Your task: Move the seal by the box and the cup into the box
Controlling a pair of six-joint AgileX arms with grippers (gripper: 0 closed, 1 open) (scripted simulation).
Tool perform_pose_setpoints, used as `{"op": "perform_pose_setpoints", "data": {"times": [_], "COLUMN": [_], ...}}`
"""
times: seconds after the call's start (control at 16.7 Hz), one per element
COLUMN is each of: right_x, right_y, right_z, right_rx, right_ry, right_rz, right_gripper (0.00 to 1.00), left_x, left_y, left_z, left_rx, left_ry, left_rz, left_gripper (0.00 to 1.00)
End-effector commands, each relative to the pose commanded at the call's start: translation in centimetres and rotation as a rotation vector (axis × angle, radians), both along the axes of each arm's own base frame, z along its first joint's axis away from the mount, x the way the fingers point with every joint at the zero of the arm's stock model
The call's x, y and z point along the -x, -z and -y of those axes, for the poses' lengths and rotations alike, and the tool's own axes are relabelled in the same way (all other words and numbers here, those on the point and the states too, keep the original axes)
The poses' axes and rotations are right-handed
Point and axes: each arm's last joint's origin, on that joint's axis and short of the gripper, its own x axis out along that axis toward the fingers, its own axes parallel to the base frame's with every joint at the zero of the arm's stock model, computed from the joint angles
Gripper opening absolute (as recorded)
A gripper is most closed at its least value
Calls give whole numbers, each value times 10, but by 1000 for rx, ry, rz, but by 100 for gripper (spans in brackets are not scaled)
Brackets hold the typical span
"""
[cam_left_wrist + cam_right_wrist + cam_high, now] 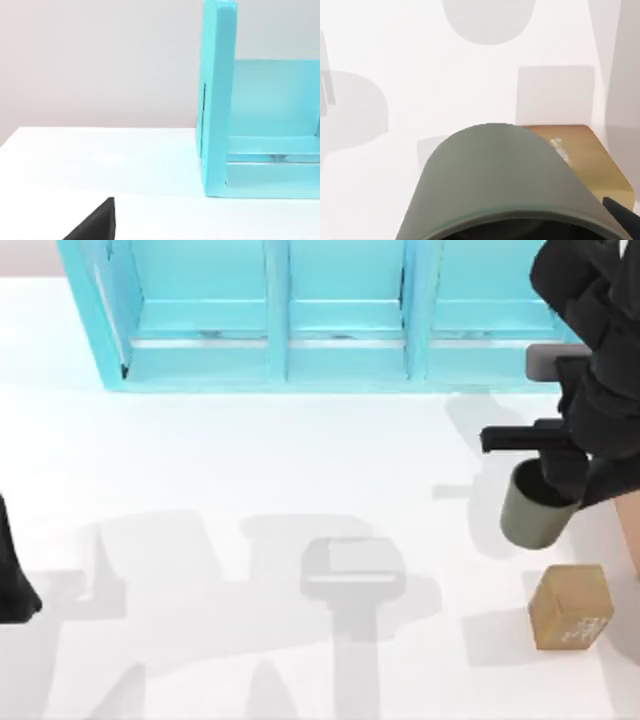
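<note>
Cup (530, 515), smooth tapered olive cylinder, beside blocky wooden seal (571, 606).

Not a real room imo, we're looking at a rendered sim tabletop setup, basically a virtual lab bench. Plain white table (250, 490) w/ flat soft shadows, no texture or clutter on it. Blank grey wall (100, 60) behind, no windows, decor etc. Turquoise shelf cabinet (330, 320) at the far edge is flat-colored, clean edges, looks like a 3D model. We also see black robot arms at both sides, so def a robot test scene, not a home or shop.
</note>
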Motion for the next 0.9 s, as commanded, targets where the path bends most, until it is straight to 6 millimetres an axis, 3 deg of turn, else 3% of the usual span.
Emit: {"op": "perform_pose_setpoints", "data": {"times": [0.12, 0.3, 0.6, 0.78, 0.9], "right_x": [-1, -3, 14, 46, 70], "right_y": [0, -1, -2, 0, 2], "right_z": [4, 37, 142, 204, 231], "right_rx": [0, -2, 1, 14, 26], "right_ry": [0, 1, 3, 0, 0], "right_rz": [0, 5, 29, 47, 58], "right_gripper": [0, 0, 0, 0, 0], "left_x": [0, 0, 0, 0, 0], "left_y": [0, 0, 0, 0, 0], "left_z": [0, 0, 0, 0, 0], "left_rx": [0, 0, 0, 0, 0], "left_ry": [0, 0, 0, 0, 0], "left_rz": [0, 0, 0, 0, 0], "left_gripper": [100, 100, 100, 100, 100]}}
